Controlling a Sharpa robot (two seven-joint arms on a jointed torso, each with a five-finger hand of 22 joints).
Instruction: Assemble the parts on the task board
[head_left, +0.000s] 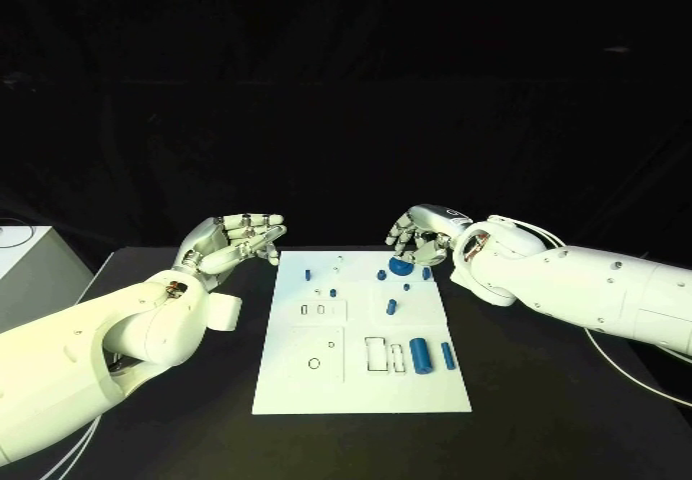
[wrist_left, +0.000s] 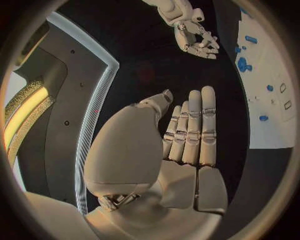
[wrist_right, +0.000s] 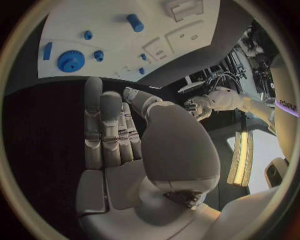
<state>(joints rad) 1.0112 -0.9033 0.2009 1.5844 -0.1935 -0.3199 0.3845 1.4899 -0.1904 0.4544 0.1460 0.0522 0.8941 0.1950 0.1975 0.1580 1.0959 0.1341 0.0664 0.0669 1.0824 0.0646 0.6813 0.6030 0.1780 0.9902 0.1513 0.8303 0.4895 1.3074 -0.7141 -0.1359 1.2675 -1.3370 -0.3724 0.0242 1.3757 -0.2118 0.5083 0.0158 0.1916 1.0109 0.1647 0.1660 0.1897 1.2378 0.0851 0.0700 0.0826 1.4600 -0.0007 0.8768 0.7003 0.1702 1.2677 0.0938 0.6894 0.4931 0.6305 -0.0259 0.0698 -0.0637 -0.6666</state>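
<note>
Head view: left robot hand (head_left: 238, 240) hovers off the board's (head_left: 289, 385) far left corner, fingers extended, empty. Blue parts (head_left: 421, 355) lie on the board. Right robot hand (head_left: 421, 236) hovers above gear (head_left: 400, 267) at far right edge, fingers curled, empty.

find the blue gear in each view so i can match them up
Head view: blue gear at the task board's far end, below the right hand.
Left wrist view: gear near the board's end.
Right wrist view: gear beyond the fingers.
Shared landmark: the white board.
</note>
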